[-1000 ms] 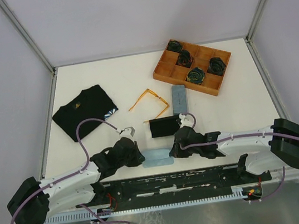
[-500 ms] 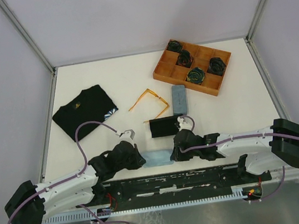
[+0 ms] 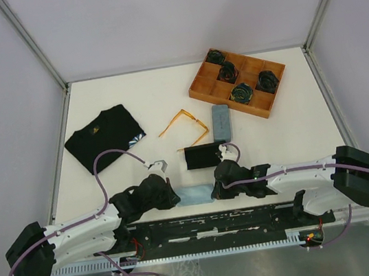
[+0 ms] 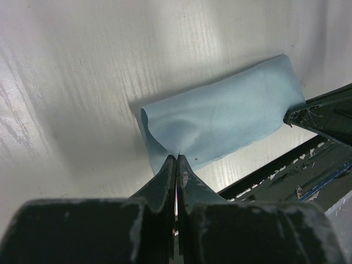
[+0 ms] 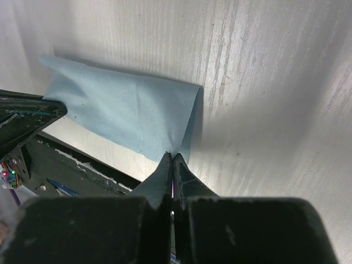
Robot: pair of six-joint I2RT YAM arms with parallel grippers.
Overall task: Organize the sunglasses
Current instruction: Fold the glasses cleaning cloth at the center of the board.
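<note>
Up front — left tool (image 4: 176,157) and right tool (image 5: 171,155) (clamped) pinch the cloth (image 4: 225,124).

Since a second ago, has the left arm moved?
Yes. The left arm drew back slightly toward its own base, farther from the black shirt.

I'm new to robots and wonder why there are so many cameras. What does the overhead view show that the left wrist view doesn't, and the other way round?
Only overhead: the orange-yellow sunglasses, a grey-blue case, a black case, a wooden tray and a black T-shirt. Only the left wrist: the left gripper shut on the puckered edge of the light blue cloth. Both: that cloth and the white table.
</note>
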